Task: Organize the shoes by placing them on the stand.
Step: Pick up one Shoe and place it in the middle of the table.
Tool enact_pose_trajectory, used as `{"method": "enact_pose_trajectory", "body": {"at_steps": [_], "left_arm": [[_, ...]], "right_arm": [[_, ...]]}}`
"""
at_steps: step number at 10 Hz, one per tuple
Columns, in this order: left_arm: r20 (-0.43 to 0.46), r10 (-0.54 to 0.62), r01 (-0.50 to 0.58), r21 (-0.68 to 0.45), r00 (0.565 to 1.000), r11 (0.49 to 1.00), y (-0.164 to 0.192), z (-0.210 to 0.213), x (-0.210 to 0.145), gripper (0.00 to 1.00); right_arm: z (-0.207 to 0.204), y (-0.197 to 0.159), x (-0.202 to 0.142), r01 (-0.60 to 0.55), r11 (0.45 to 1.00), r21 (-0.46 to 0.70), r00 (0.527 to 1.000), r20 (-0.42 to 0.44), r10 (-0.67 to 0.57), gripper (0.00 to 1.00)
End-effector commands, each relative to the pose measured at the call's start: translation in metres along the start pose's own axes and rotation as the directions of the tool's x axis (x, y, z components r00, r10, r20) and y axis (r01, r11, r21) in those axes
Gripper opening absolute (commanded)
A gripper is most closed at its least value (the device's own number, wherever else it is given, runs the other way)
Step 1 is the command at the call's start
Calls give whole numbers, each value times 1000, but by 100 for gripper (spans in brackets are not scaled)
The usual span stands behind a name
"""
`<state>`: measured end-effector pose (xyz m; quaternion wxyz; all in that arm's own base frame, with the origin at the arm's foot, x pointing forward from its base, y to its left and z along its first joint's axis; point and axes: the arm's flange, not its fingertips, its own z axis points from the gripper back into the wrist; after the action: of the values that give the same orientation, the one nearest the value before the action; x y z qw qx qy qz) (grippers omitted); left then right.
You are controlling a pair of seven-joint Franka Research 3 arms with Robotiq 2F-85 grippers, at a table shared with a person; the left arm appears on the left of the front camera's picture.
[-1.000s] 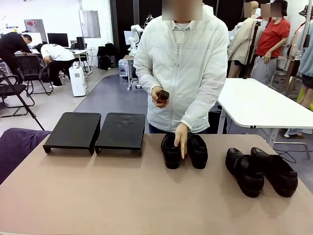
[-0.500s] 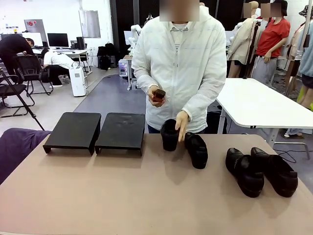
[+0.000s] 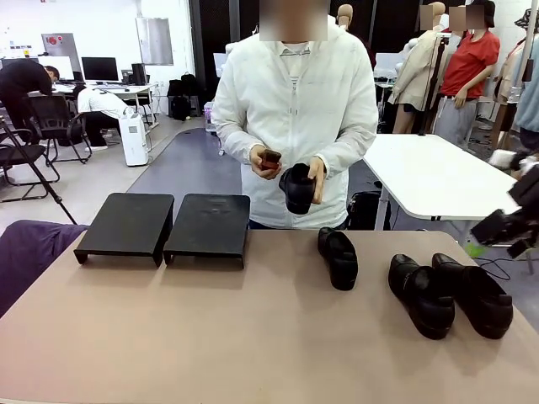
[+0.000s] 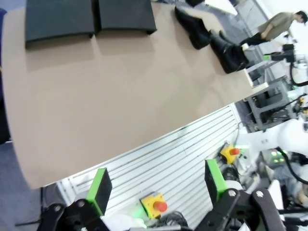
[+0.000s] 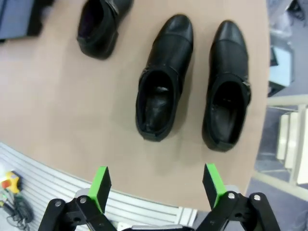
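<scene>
The person across the table holds one black shoe (image 3: 297, 187) at chest height and a small dark object (image 3: 269, 158) in the other hand. A single shoe (image 3: 338, 257) lies on the table in front of them. Two shoes (image 3: 421, 295) (image 3: 474, 293) lie side by side at the right. The two black stands (image 3: 126, 224) (image 3: 209, 224) sit bare at the far left. My right gripper (image 5: 156, 185) hangs open above the near edge, over the pair (image 5: 163, 91) (image 5: 228, 91). My left gripper (image 4: 156, 186) is open, off the table's near edge, far from the stands (image 4: 60, 17).
Part of my right arm (image 3: 512, 220) shows blurred at the right edge. A purple cloth (image 3: 25, 252) sits at the table's left edge. A white table (image 3: 446, 181) stands behind at the right. The brown tabletop (image 3: 210, 328) is bare in the middle.
The person lifted one shoe of the middle pair off the table to chest height; its partner stayed. My right arm came into the front view at the right edge.
</scene>
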<state>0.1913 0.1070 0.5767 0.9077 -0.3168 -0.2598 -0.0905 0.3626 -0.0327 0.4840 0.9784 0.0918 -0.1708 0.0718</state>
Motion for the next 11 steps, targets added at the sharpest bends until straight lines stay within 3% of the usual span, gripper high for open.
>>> {"method": "enact_pose_trajectory", "body": {"at_steps": [1, 2, 4, 6, 7, 11], "left_arm": [[6, -15, 15, -17, 1000, 1000, 1, 2, -1, 100], [6, -15, 15, -17, 1000, 1000, 1, 2, -1, 100], [6, -15, 15, -17, 1000, 1000, 1, 2, -1, 100], [6, -15, 15, -17, 1000, 1000, 1, 2, -1, 100], [6, -15, 15, -17, 1000, 1000, 1, 2, -1, 100], [6, -15, 15, -17, 1000, 1000, 1, 2, -1, 100]], "right_arm": [[20, -7, -10, 16, 999, 34, 1000, 22, -17, 100], [20, -7, -10, 16, 999, 34, 1000, 22, -17, 100], [-36, 4, 25, 5, 999, -50, 997, -75, -9, 100], [-73, -6, 63, 44, 999, 10, 996, -73, -43, 100], [-91, -9, 78, 57, 998, -12, 993, -107, -58, 100], [-137, -11, 97, 119, 990, -76, 976, -176, -131, 100]]}}
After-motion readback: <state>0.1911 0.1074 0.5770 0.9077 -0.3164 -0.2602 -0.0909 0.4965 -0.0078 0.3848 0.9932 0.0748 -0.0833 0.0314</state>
